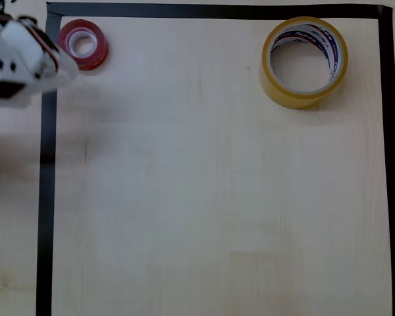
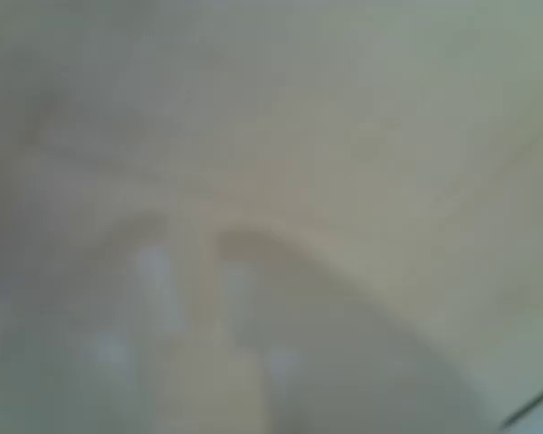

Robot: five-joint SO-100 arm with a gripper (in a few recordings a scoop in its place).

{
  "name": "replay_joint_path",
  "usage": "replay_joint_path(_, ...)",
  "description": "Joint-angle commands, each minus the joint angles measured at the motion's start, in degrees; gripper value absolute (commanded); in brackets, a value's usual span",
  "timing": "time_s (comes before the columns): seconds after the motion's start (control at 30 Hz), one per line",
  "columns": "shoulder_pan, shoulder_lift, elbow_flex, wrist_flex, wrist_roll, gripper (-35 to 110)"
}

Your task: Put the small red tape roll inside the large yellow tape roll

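Note:
The small red tape roll (image 1: 83, 43) lies flat in the top left corner of the taped area in the overhead view, its pale core facing up. The large yellow tape roll (image 1: 304, 62) lies flat at the top right, with its wide hole empty. My white gripper (image 1: 34, 58) is blurred at the left edge, just left of the red roll and partly overlapping its left rim in the picture. Its fingers cannot be made out. The wrist view is a pale blur with no clear shapes.
A black tape border (image 1: 47, 184) frames the light wooden table (image 1: 210, 197) along the left, top and right. The two rolls lie far apart along the top edge.

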Motion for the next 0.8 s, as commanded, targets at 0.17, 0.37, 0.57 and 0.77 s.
replay_joint_path(0.17, -7.56, -1.23, -2.64, -4.22, 2.99, 0)
replay_joint_path(0.37, -8.17, -5.01, 0.0, -9.4, 4.04, 0)
replay_joint_path(0.57, -9.4, -5.19, 1.93, -11.87, 4.83, 11)
replay_joint_path(0.77, -9.93, -4.57, 3.52, -12.83, 5.54, 15)
